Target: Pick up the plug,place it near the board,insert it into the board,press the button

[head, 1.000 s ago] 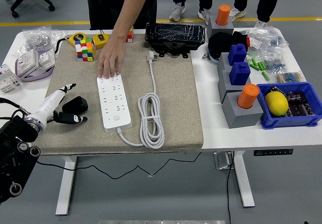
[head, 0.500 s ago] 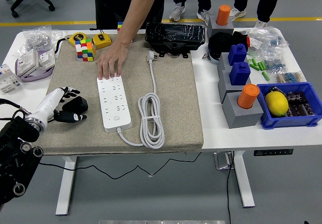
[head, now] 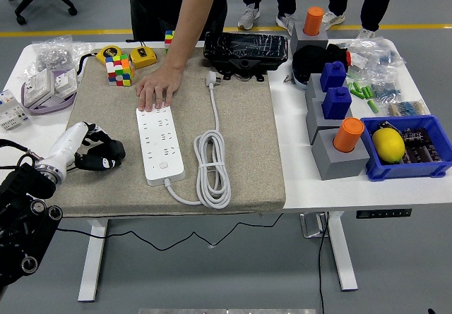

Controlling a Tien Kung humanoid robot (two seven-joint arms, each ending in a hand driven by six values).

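Since the earlier frame the left hand [head: 94,145] at lower left has curled its fingers around the black plug [head: 106,154] on the mat; the shallow grip could let it slip before reaching the board [head: 160,142], steadied by a person's hand [head: 159,88].

Person [head: 185,17] cut off by top edge.

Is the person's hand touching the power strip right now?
Touching. The head view shows the person's hand lying flat over the far end of the white power strip, fingers overlapping its top edge with no gap.
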